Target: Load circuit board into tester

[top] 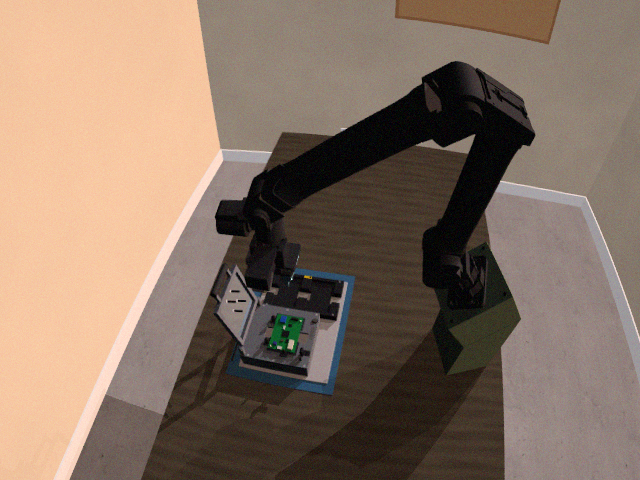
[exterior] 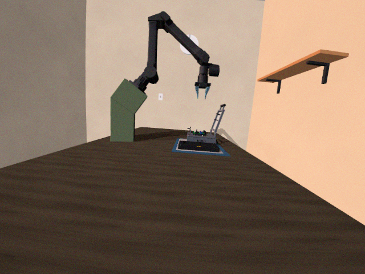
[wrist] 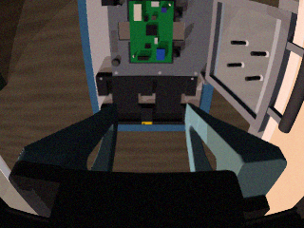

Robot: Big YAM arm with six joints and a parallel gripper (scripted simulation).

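The green circuit board [top: 278, 334] [exterior: 195, 133] [wrist: 137, 40] lies face up in the tester [top: 255, 338] [exterior: 193, 137] [wrist: 196, 54]. Its white connector [top: 291, 344] [wrist: 137, 11] is at the end nearest the latch hook [top: 305, 353] [exterior: 189, 128]. It looks level; whether both pins are through its holes is too small to tell. The lid [top: 242, 315] [exterior: 215, 124] [wrist: 266, 35] stands open, its dark handle [top: 221, 280] [exterior: 223, 105] [wrist: 295, 85] at the top. My gripper [exterior: 201, 98] [wrist: 151, 111] is open, partly closed with nothing between its fingers, high above the tray side.
The black tray [top: 321, 308] [exterior: 188, 146] [wrist: 128, 87] beside the tester has no board in its pockets. Tester and tray stand on a pale base with a blue border [top: 337, 356] [exterior: 175, 148] [wrist: 87, 52]. The raised lid stands high on the tester's hinge side, toward the orange wall.
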